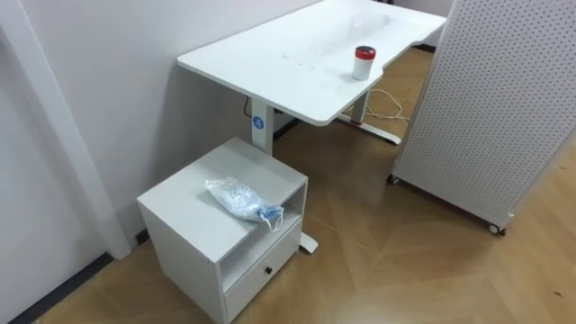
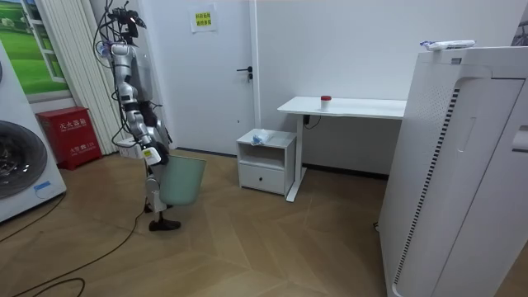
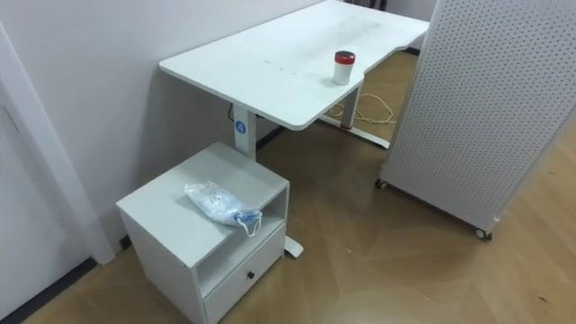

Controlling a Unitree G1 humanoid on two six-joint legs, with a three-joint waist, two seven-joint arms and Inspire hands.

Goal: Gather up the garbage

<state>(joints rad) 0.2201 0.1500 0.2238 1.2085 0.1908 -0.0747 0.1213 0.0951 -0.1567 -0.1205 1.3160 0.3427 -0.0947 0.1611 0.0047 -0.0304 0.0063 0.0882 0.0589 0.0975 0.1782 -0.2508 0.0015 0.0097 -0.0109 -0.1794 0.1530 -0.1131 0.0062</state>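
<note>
A crumpled clear plastic bag with a bit of blue in it lies on top of a small white cabinet. A red-and-white can stands upright on the white desk behind the cabinet. In the room view I stand a few steps from the cabinet, on the room view's left, facing it. A pale green bin hangs in front of my legs, with my right hand down at its rim.
A tall white perforated panel on wheels stands right of the desk, and a cable lies on the floor under the desk. The cabinet has an open shelf and a drawer. Wood floor stretches between me and the cabinet.
</note>
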